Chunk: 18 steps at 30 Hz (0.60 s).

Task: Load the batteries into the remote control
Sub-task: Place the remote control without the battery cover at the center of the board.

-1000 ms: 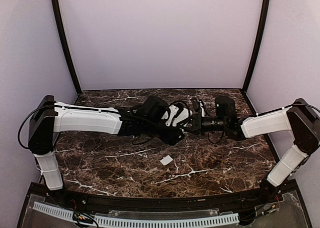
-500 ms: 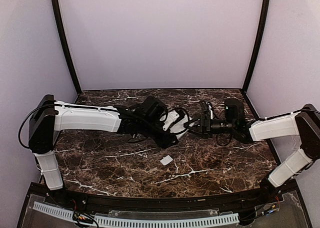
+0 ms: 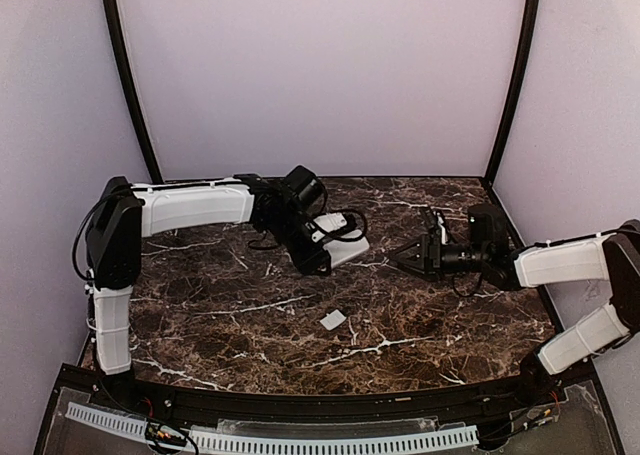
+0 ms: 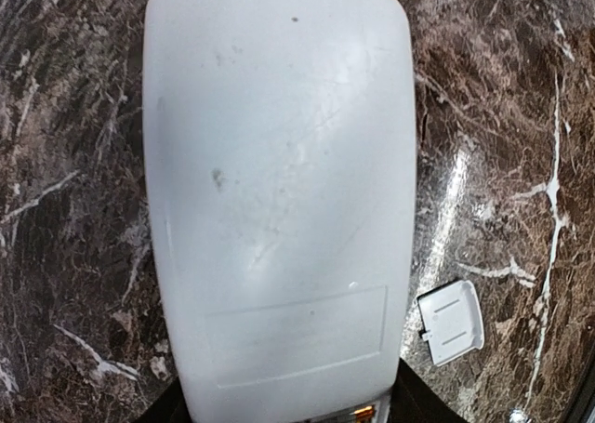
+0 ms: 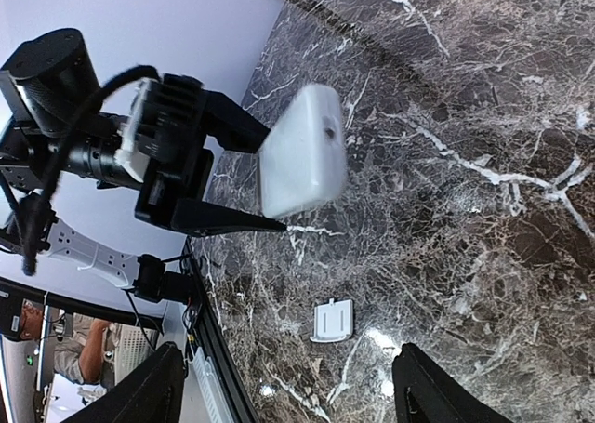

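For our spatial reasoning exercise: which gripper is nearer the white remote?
Left. The left gripper clamps the remote control in its fingers; the right gripper is open, apart, beyond its free end.

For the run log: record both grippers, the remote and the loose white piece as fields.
left gripper: shut on the remote control, plain back toward its wrist camera
right gripper: open, empty, apart from the remote
white square piece: flat on the table, touched by neither gripper
batteries: not clearly in view

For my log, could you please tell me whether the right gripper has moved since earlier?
Yes: the right gripper drew back rightward, nearer the dark marble tabletop's right edge.
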Each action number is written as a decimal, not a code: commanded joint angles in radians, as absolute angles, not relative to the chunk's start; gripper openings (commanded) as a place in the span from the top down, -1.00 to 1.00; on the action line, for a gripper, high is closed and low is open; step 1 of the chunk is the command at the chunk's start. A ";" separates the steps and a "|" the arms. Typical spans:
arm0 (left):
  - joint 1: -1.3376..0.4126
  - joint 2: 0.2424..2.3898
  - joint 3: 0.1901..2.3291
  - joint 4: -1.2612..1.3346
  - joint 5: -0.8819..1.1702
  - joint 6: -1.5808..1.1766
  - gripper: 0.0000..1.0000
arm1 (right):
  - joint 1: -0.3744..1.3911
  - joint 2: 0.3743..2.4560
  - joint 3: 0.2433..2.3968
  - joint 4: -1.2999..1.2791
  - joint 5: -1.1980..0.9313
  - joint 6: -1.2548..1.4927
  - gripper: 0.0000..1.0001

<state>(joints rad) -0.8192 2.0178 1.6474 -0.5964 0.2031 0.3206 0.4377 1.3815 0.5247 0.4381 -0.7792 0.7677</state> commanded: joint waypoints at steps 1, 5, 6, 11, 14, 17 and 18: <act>-0.819 2.088 1.702 -0.788 0.200 0.381 0.22 | 0.421 1.375 0.520 0.437 -0.801 0.729 -0.52; -0.816 2.118 1.710 -0.802 0.217 0.385 0.20 | 0.422 1.408 0.528 0.460 -0.828 0.728 -0.51; -0.814 2.128 1.714 -0.805 0.220 0.388 0.19 | 0.422 1.415 0.530 0.468 -0.834 0.731 -0.51; -0.795 2.176 1.749 -0.848 0.247 0.418 0.16 | 0.422 1.444 0.535 0.490 -0.854 0.738 -0.50; -0.785 2.199 1.774 -0.874 0.250 0.433 0.12 | 0.422 1.451 0.537 0.498 -0.863 0.737 -0.51; -0.782 2.222 1.785 -0.891 0.235 0.445 0.07 | 0.421 1.453 0.540 0.499 -0.865 0.733 -0.52; -0.782 2.226 1.788 -0.892 0.230 0.445 0.06 | 0.421 1.454 0.539 0.499 -0.864 0.734 -0.53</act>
